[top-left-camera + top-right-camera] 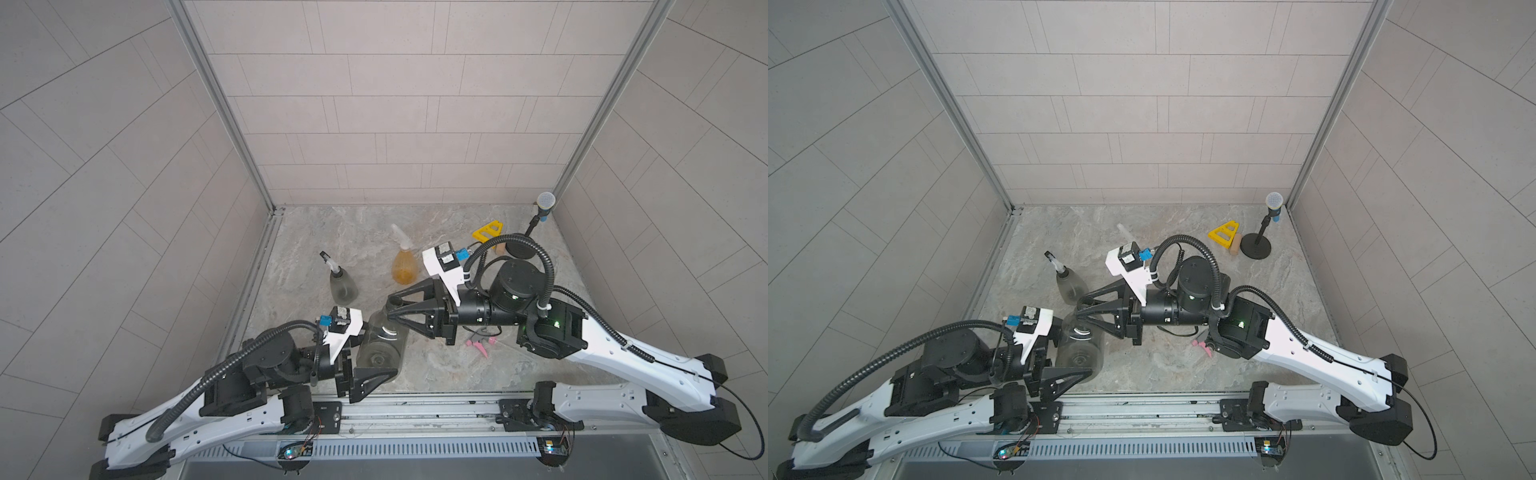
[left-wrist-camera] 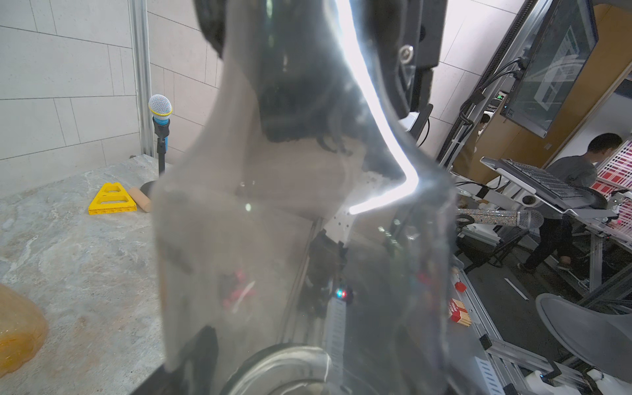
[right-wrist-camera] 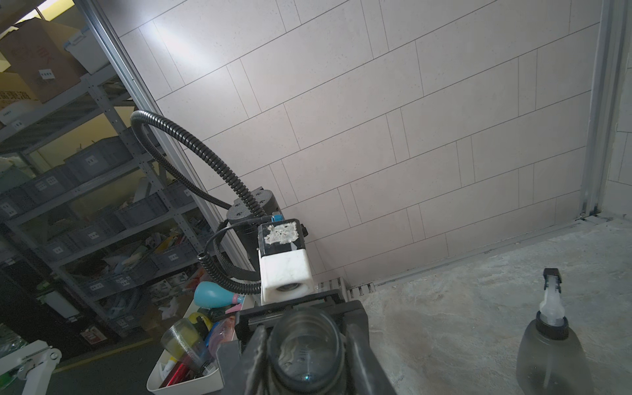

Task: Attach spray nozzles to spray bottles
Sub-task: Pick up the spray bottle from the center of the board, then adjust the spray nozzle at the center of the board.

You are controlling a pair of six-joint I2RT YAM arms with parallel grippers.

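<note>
A smoky grey spray bottle (image 1: 380,345) (image 1: 1079,347) with a bare, open neck is held between both grippers near the table's front left. My left gripper (image 1: 376,351) (image 1: 1073,351) is shut on its wide body, which fills the left wrist view (image 2: 290,239). My right gripper (image 1: 390,308) (image 1: 1081,306) (image 3: 306,349) is shut on its neck. A grey-and-pink spray nozzle (image 1: 482,343) (image 1: 1202,347) lies on the table under the right arm. Another grey bottle (image 1: 343,286) (image 3: 550,352) carries a white-and-black nozzle (image 1: 326,259). The amber bottle (image 1: 405,266) carries a translucent nozzle (image 1: 399,235).
A microphone on a black stand (image 1: 544,203) (image 2: 160,109) is in the back right corner. Beside it lie a yellow triangular block (image 1: 488,230) (image 2: 111,200) and a small wooden piece (image 1: 1235,245). Tiled walls close the table on three sides.
</note>
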